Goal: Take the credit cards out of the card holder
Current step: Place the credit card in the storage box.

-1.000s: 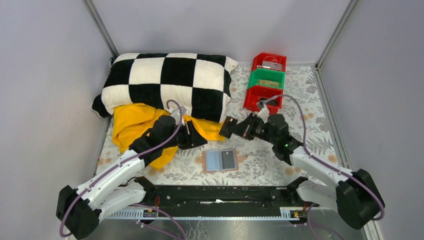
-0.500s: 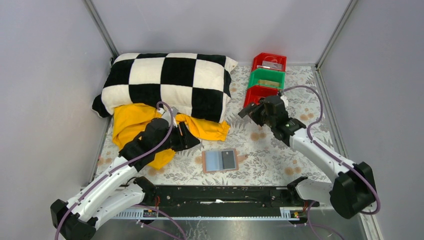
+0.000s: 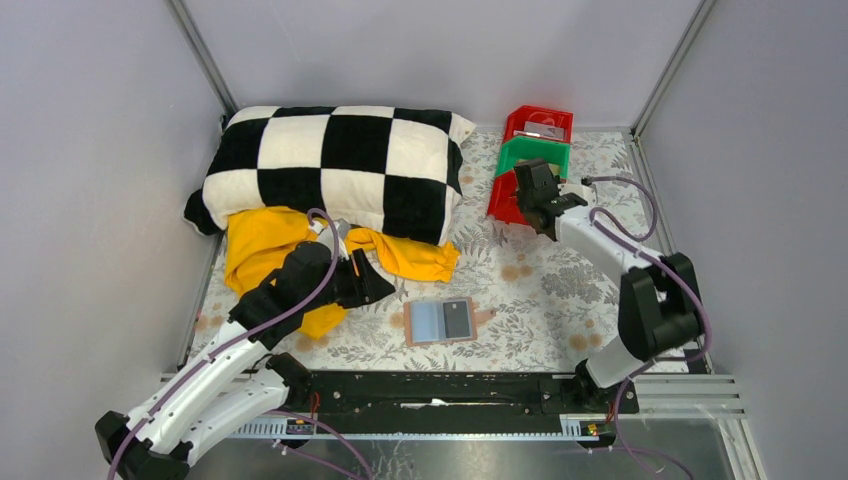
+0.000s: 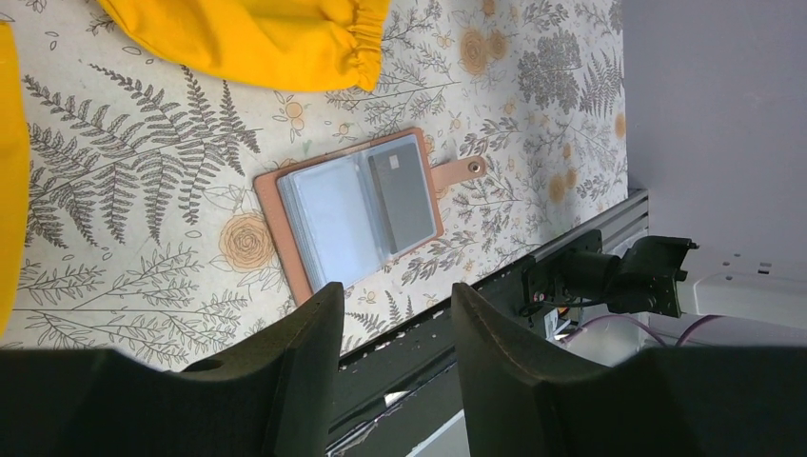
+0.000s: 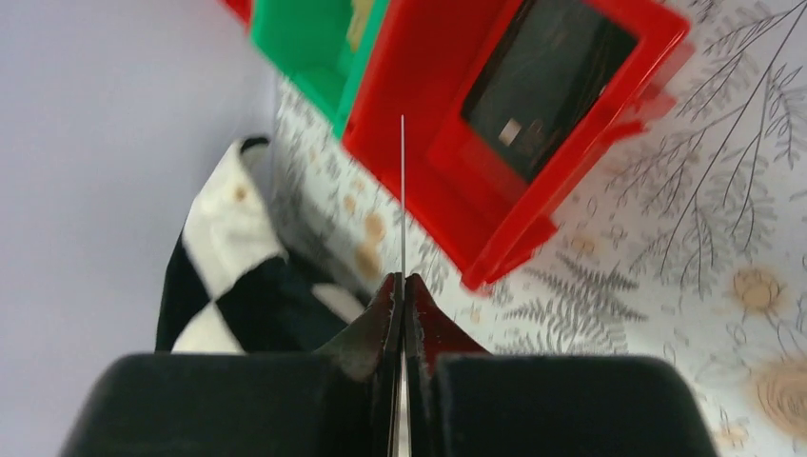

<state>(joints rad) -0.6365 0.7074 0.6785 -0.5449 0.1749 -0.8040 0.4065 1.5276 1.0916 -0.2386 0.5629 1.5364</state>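
Observation:
The card holder (image 3: 432, 323) lies open on the floral table, tan edging and grey-blue panels up; it also shows in the left wrist view (image 4: 328, 214). A dark credit card (image 3: 457, 318) sits in its right panel (image 4: 402, 190). My left gripper (image 3: 372, 284) is open and empty, to the left of the holder and above the table (image 4: 395, 297). My right gripper (image 3: 528, 185) is shut on a thin credit card (image 5: 402, 190), seen edge-on, over the near red bin (image 5: 419, 162). Another dark card (image 5: 547, 81) lies in that bin.
A green bin (image 3: 535, 155) and a far red bin (image 3: 540, 122) stand behind the near red bin (image 3: 503, 208). A checkered pillow (image 3: 330, 165) and yellow cloth (image 3: 270, 250) fill the back left. Walls close in on three sides.
My right gripper has swung from the table's middle back and right to the near red bin, carrying the card. My left gripper has drifted slightly to the left.

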